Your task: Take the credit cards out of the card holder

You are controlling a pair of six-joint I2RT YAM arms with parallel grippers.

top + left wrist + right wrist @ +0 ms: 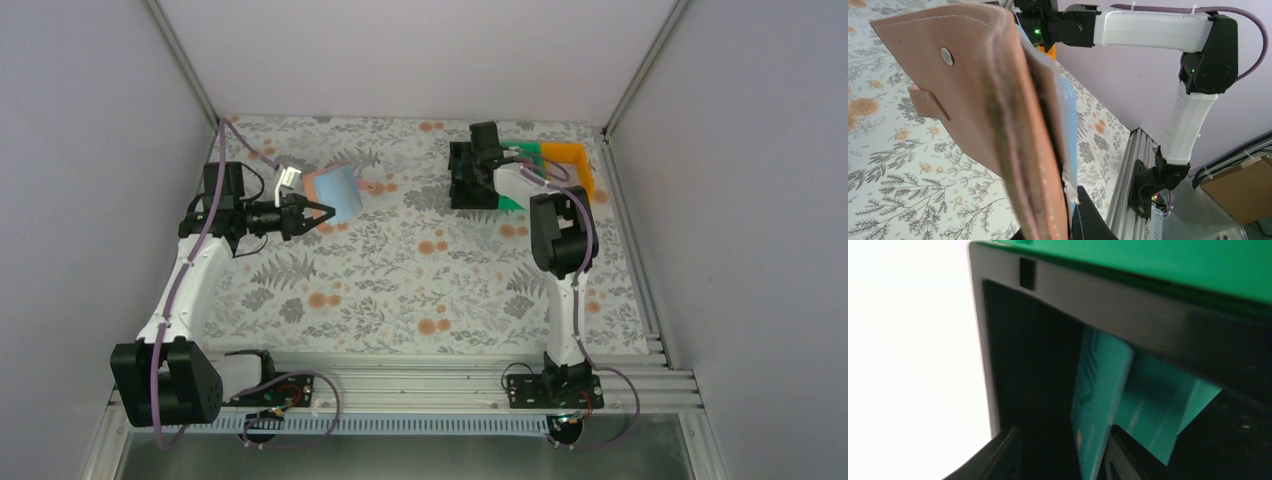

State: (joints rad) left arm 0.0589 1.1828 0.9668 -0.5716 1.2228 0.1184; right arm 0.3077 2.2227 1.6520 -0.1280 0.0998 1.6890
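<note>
**Tech A:** L claw (322, 212), status?

**Tech B:** Clamped on one edge of the card holder (338, 192). The holder is held off the surface (400, 290) in the far-left area. Salmon outside and blue lining are both visible.

**Tech A:** R claw (1064, 440)?

**Tech B:** Fingers apart, positioned at the black bin (1008, 305), adjacent to the green bin (1173, 265). The teal credit card (1100, 390) stands on edge inside the black bin, between the fingers. Contact w/ either finger: cannot tell.
</note>
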